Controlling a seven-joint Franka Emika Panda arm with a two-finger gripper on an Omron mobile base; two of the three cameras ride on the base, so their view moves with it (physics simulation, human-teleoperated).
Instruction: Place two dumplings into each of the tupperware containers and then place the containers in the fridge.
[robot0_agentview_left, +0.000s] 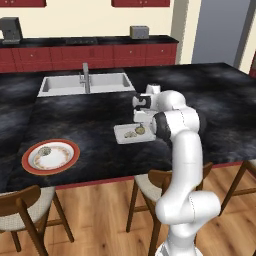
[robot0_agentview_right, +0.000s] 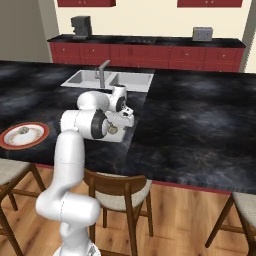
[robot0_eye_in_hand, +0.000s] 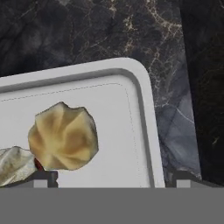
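Observation:
One white tupperware container (robot0_agentview_left: 121, 135) lies on the dark island counter, in front of the sink. Two dumplings rest in it, a beige one (robot0_eye_in_hand: 63, 136) and a greyer one (robot0_eye_in_hand: 13, 164), also seen side by side as the dumplings (robot0_agentview_left: 136, 132) from the left base. My gripper (robot0_eye_in_hand: 112, 178) hangs just above the container (robot0_eye_in_hand: 131, 113), open, its fingertips (robot0_eye_in_hand: 43, 177) wide apart and holding nothing. A further dumpling (robot0_agentview_left: 45, 150) sits on the red-rimmed plate (robot0_agentview_left: 67, 159) at the left. My arm hides most of the container in the right base view. The fridge is at the top right of the left base view.
The steel sink (robot0_agentview_left: 107, 82) with its tap (robot0_agentview_left: 85, 76) is set behind the container. Wooden chairs (robot0_agentview_left: 145, 182) stand along the counter's near edge. A back counter with red cabinets carries a toaster (robot0_agentview_left: 139, 31) and a coffee machine (robot0_agentview_left: 11, 28).

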